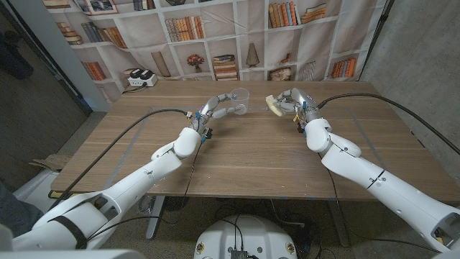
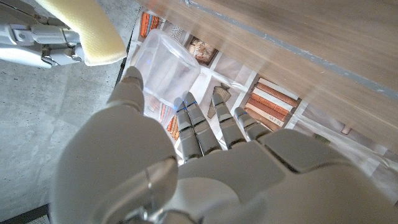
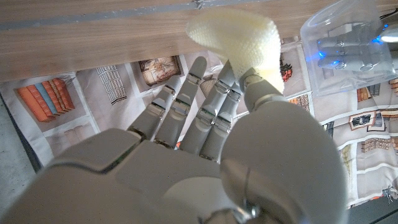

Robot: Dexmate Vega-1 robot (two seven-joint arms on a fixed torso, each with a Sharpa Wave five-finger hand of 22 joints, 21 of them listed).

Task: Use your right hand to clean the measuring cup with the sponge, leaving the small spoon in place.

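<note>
Above the far middle of the surface (image 1: 237, 155): left hand (image 1: 215, 108) is gripping the clear measuring cup (image 1: 239, 97), lifted. Right hand (image 1: 293, 101) is pinching the yellow sponge (image 1: 273, 105) just right of the cup, apart from it. Wiping is seemingly not yet begun; spoon is too unclear to place.
</note>
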